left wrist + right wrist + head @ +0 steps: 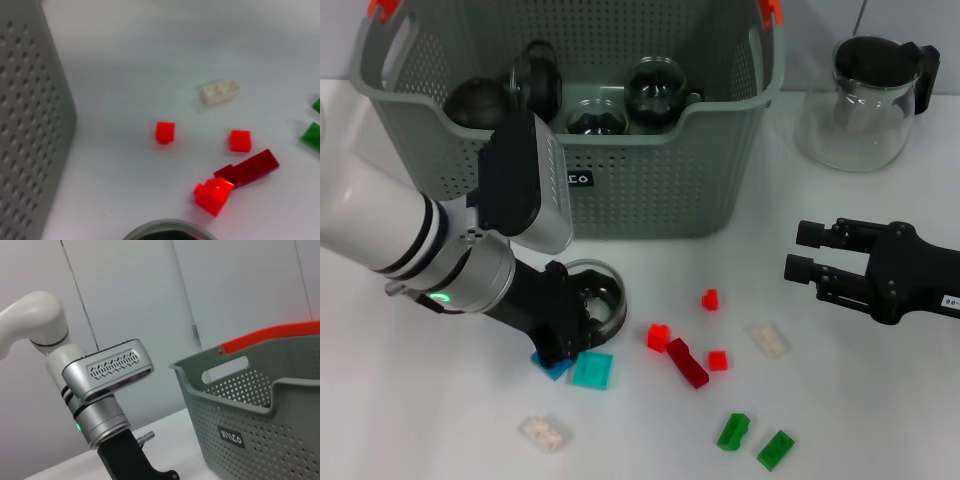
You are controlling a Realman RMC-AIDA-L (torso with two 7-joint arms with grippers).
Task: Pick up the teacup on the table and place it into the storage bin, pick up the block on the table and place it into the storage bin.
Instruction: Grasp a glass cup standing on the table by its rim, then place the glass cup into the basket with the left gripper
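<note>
A dark glass teacup stands on the white table just in front of the storage bin. My left gripper is low at the cup's left side, right against it; the cup's rim shows at the edge of the left wrist view. Loose blocks lie to its right: small red ones, a dark red bar and a white one. A cyan block and a blue one lie beside the gripper. My right gripper hovers open at the right, holding nothing.
The bin holds several dark glass cups. A glass pitcher stands at the back right. Two green blocks and a white block lie near the front edge. The bin wall is close beside the left wrist.
</note>
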